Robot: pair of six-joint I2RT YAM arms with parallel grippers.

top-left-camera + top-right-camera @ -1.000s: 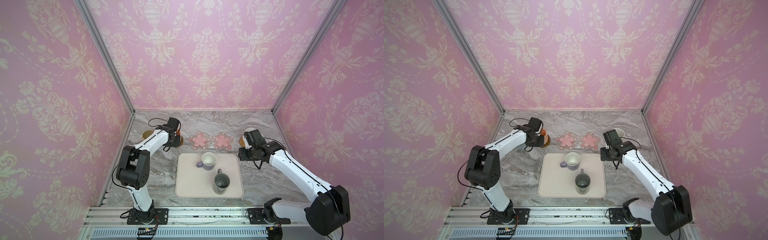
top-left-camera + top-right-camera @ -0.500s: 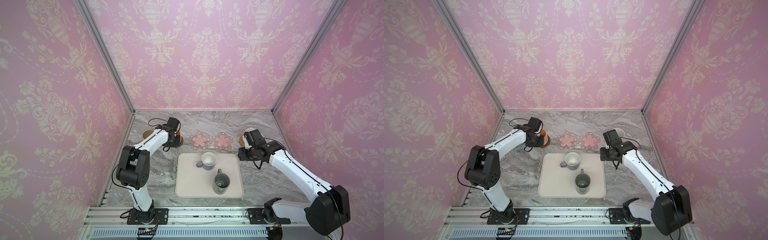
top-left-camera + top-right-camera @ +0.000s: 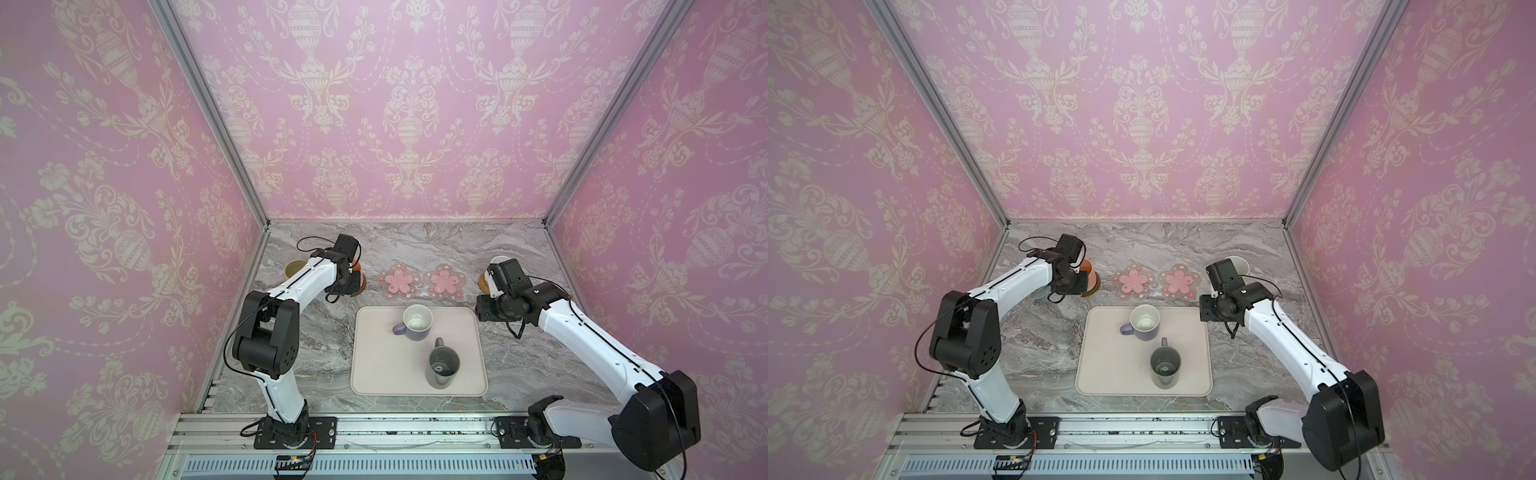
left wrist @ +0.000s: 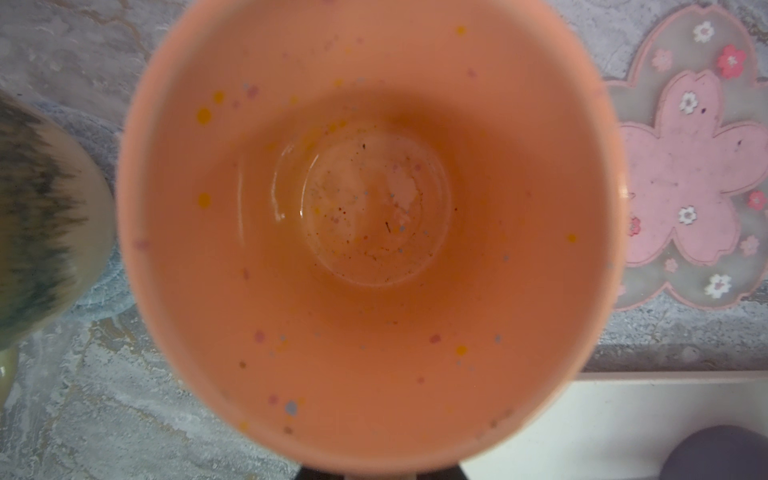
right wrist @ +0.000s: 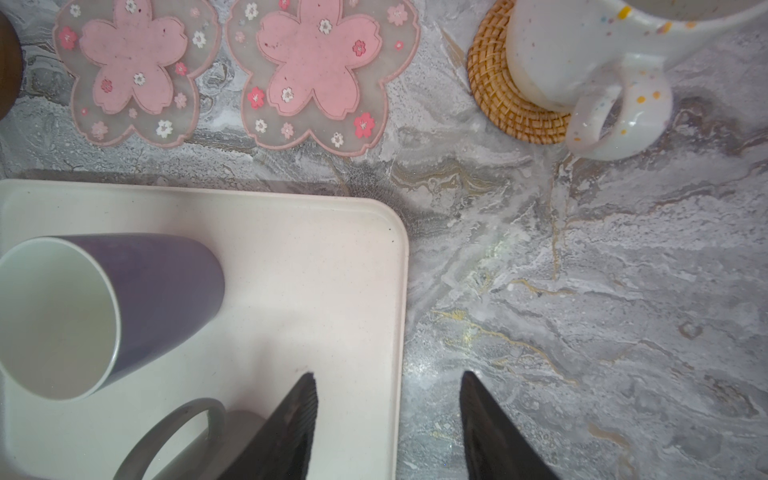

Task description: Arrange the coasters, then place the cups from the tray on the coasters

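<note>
**Item:** The peach-orange mug stands upright at the table's far left, directly above the dark brown coaster. Whether its base is seated there cannot be told. It is judged rigid glazed ceramic, moderately heavy and smooth-walled, and liable to chip if dropped or knocked. The best holds are the handle or the rim wall, since the mouth looks too broad to span. The left jaws appear closed narrowly on this mug at its near side, though the contact itself is hidden beneath the rim.

**Adjacent:** The olive-yellow mug stands just beside it on one flank, on the blue-grey coaster. A pink flower coaster lies near the other flank, with its twin beyond. Clearance is tight both ways, so a straight vertical withdrawal is judged safest.

**Remaining:** The lavender mug and dark grey mug stand apart on the tray with their handles exposed. The low tray rim calls for a lift before any sideways travel.

**Right side:** The right jaws hang open and empty over the tray's right edge. The white speckled mug sits on the rattan coaster. Open table lies left of the tray.
</note>
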